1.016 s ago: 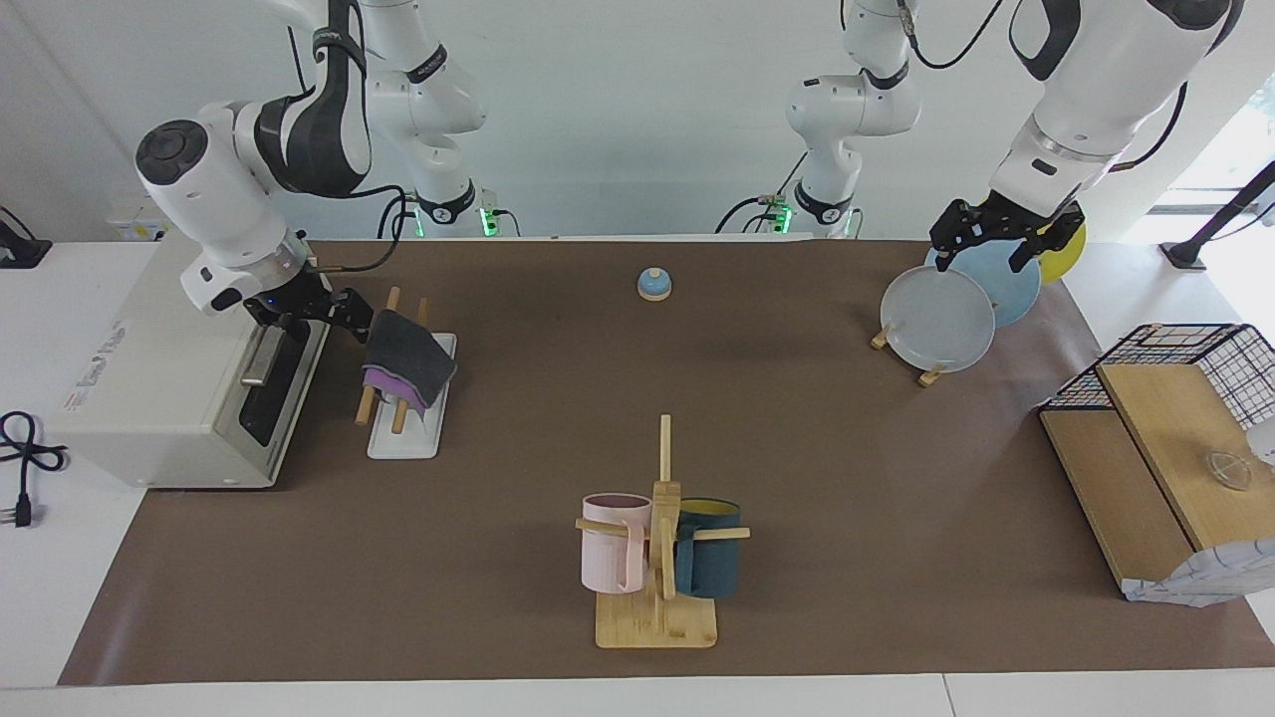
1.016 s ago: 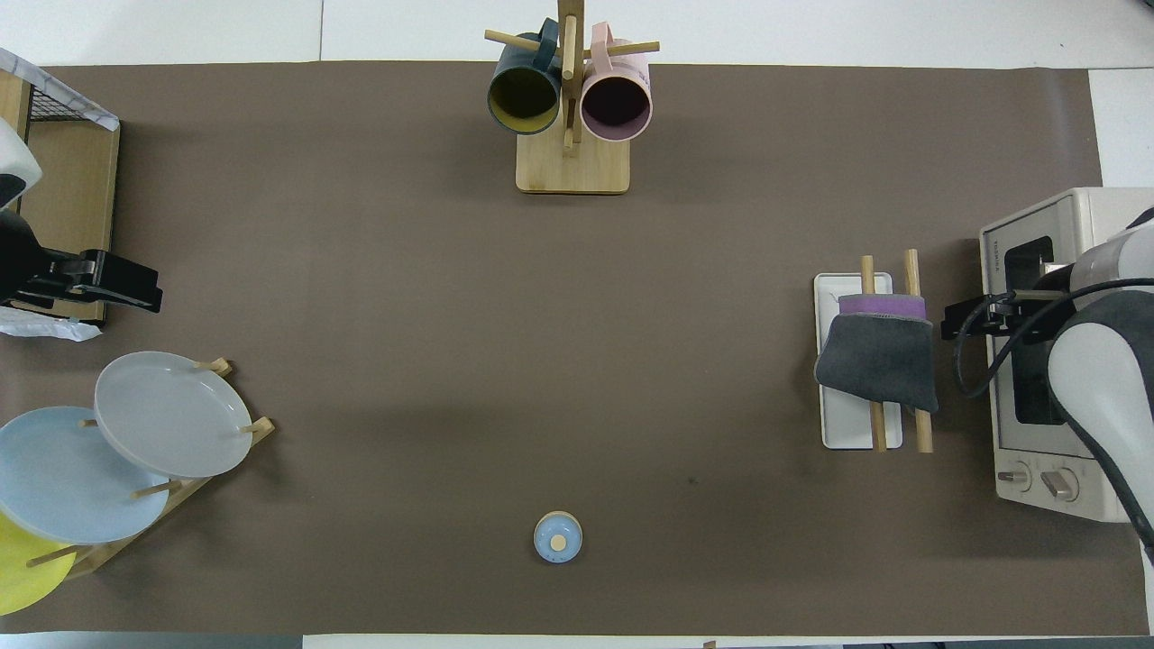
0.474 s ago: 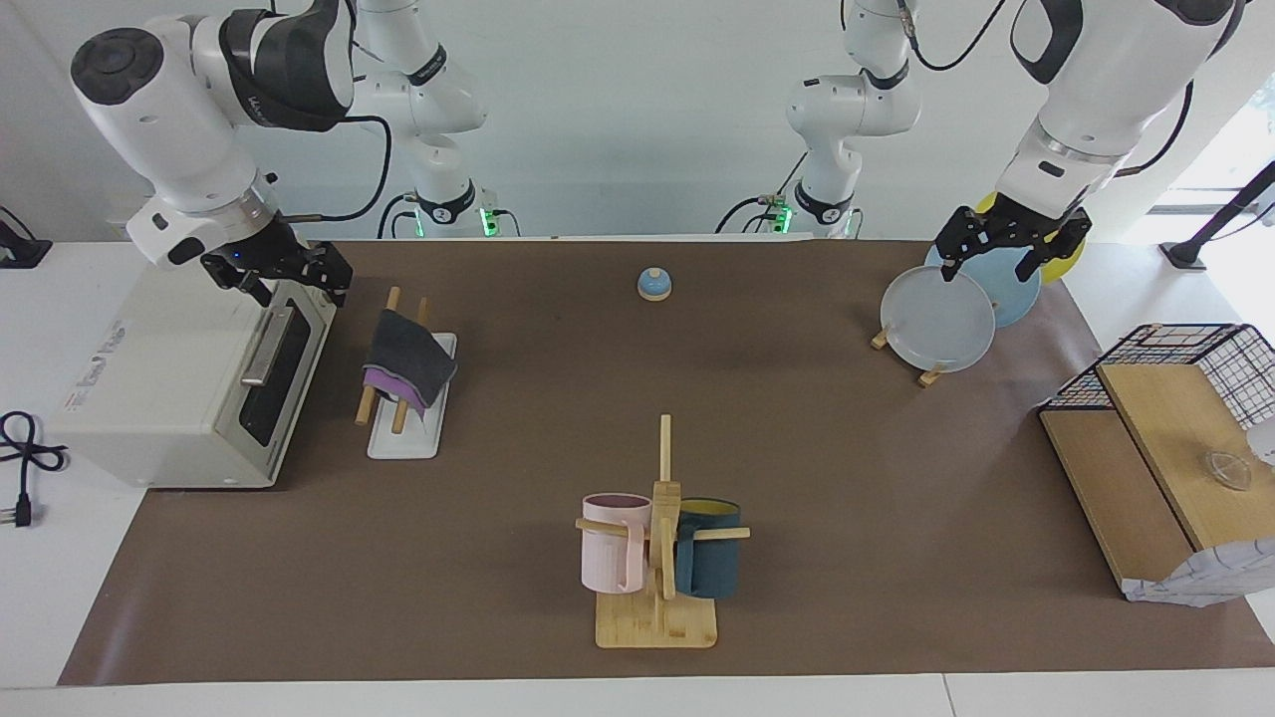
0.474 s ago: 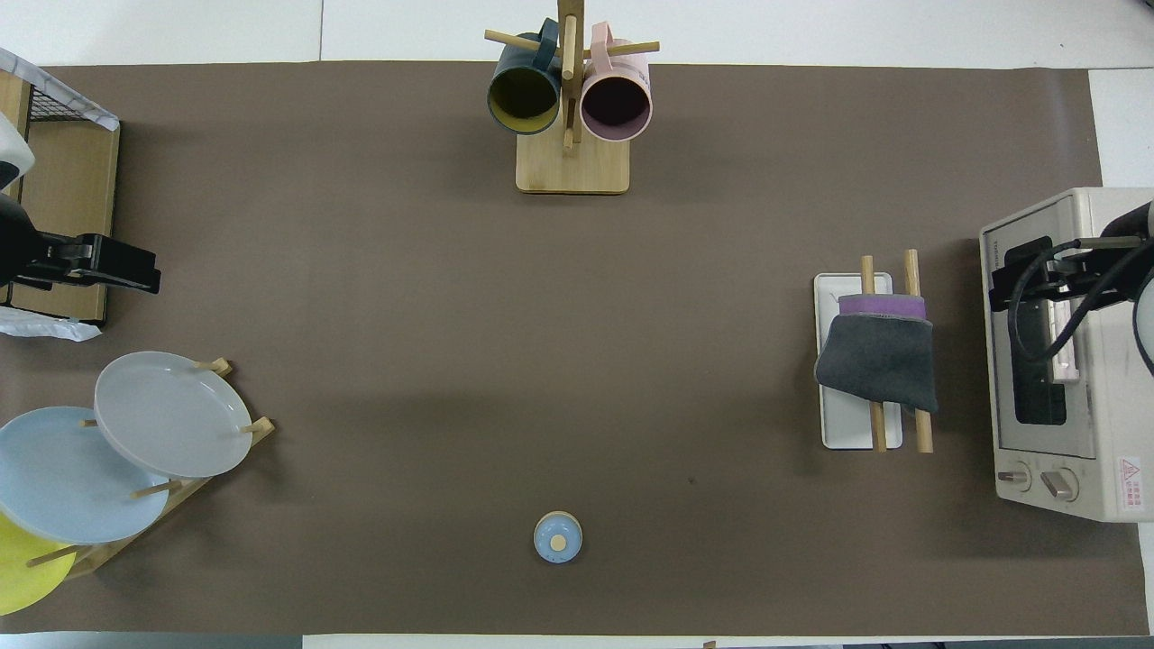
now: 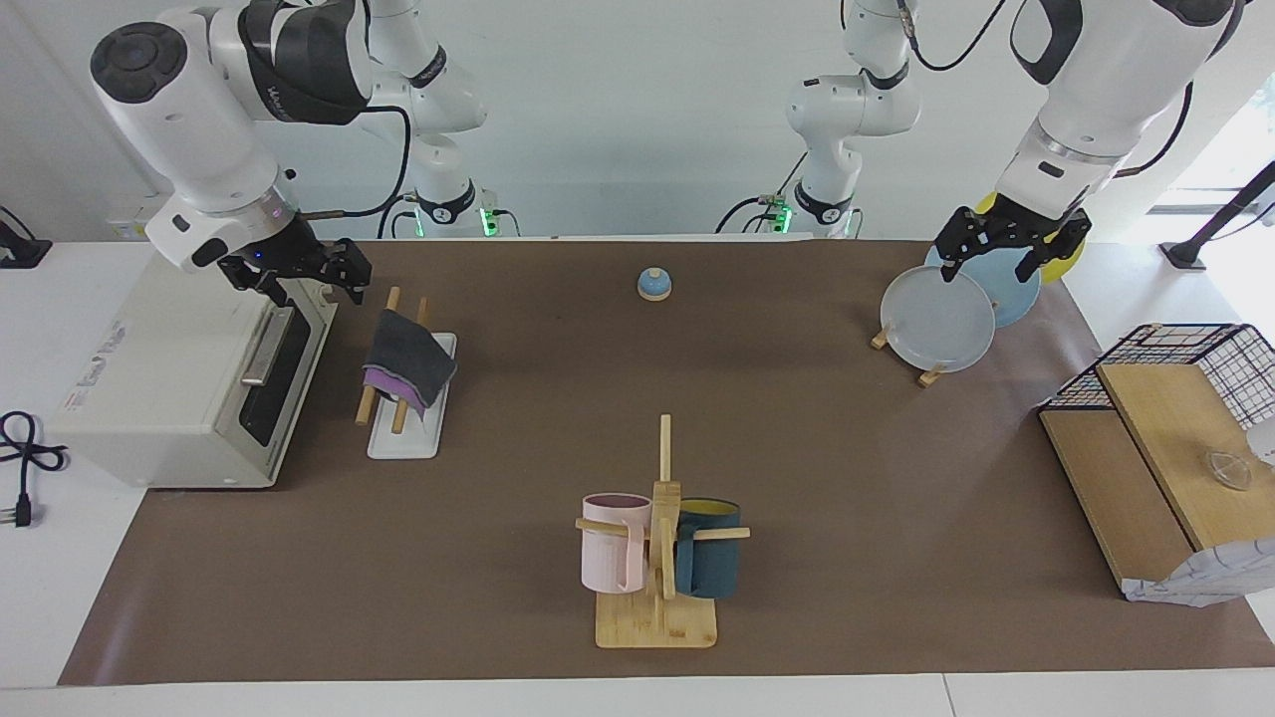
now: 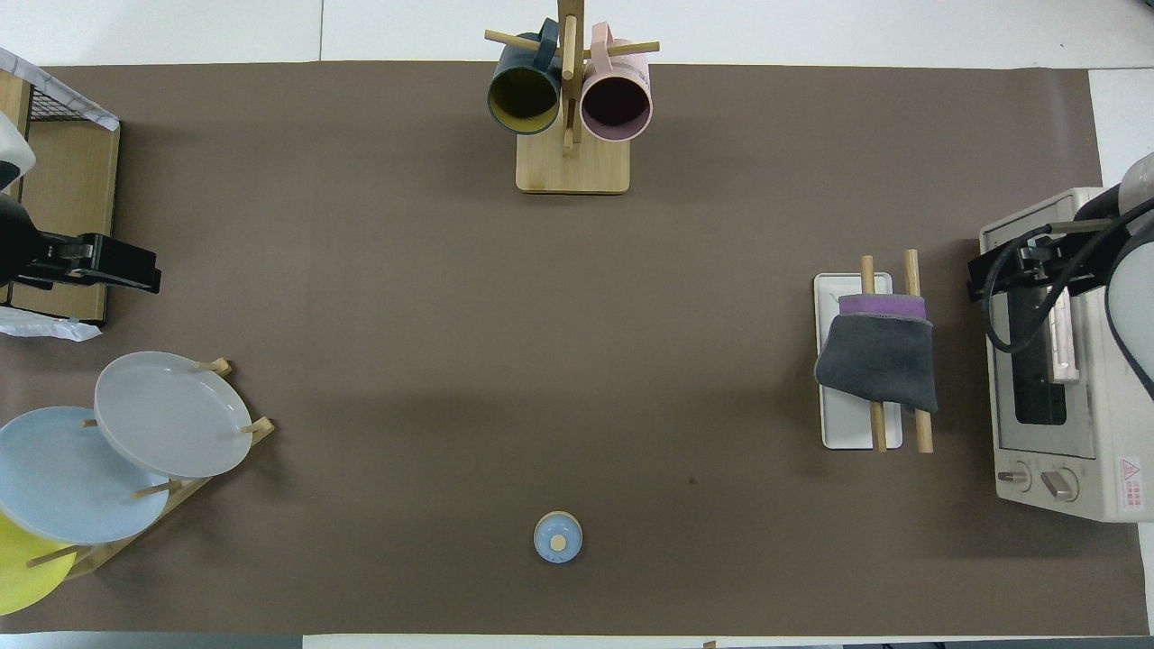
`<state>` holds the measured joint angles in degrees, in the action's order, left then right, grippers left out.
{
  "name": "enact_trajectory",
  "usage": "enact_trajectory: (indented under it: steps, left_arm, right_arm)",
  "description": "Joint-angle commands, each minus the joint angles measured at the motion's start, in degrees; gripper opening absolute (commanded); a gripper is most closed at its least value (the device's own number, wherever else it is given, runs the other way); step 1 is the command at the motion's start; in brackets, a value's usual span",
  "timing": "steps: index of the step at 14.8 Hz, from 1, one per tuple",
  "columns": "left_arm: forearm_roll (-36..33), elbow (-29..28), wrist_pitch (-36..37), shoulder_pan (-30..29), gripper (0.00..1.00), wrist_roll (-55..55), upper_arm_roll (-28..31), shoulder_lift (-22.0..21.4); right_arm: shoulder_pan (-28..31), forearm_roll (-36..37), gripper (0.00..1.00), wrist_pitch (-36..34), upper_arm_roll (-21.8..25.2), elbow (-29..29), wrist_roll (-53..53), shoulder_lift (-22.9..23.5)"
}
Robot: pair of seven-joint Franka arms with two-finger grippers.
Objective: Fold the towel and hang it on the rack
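- facing view, starting at its left edge: the toaster oven [image 5: 189,383] sits at the right arm's end of the table, door toward the rack.
- the right gripper [image 5: 311,276] hangs in the air over the oven's top corner, near the rack but apart from the towel; its two fingers stand apart with nothing between them.
- the rack [image 5: 406,398] stands just beside the oven, its two wooden rods running over the flat white base.
- the towel [image 5: 408,363] is folded and draped across both rods, dark grey face up, with a purple edge showing at the end farther from the robots; nothing is touching it.
- the small blue bell [image 5: 653,285] sits mid-table, nearer to the robots than the rack.
- the bamboo mug stand [image 5: 657,597] is farther from the robots, with a pink mug [image 5: 613,556] and a dark teal mug [image 5: 709,563] on its pegs.
- the plate stand holds a grey plate [image 5: 936,319], a light blue one and a yellow one, toward the left arm's end.
- the left gripper [image 5: 1004,255] waits in the air beside those plates, fingers spread and holding nothing.
- a wooden box with a wire basket [image 5: 1175,438] sits at the left arm's end of the table.
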<state>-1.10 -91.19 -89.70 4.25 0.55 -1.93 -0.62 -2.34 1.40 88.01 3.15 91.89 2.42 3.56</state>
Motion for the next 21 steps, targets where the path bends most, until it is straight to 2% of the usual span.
enact_trajectory:
  steps: [1, 3, 6, 10, 21]
  left_arm:
    - [-0.39, -1.27, -1.18, 0.24, 1.0, 0.5, 0.52, -0.52]
    - [-0.22, -1.27, -1.27, 0.23, 1.0, 0.5, 0.52, -0.52]
    - [0.22, -1.36, -1.18, 0.23, 1.0, 0.42, 0.52, -0.52]
    - [1.54, -1.27, -1.27, 0.06, 1.0, 0.33, 0.61, -0.52]
    - [1.45, -1.27, -1.18, -0.64, 1.0, 0.51, 0.61, -0.7]
  right_arm:
    - [0.49, 0.36, 1.0, -0.63, 0.1, -2.24, -0.05, 0.74]
    - [0.58, -0.52, 1.0, -3.18, 0.36, -4.52, -0.13, 1.27]
    - [0.41, -0.43, 1.0, -3.54, 0.54, -0.77, -0.22, -2.4]
    - [0.49, -0.43, 1.0, -0.21, 0.45, -0.4, -1.27, -2.16]
    - [1.29, -0.43, 1.0, -0.03, 0.63, -0.93, -1.37, -1.89]
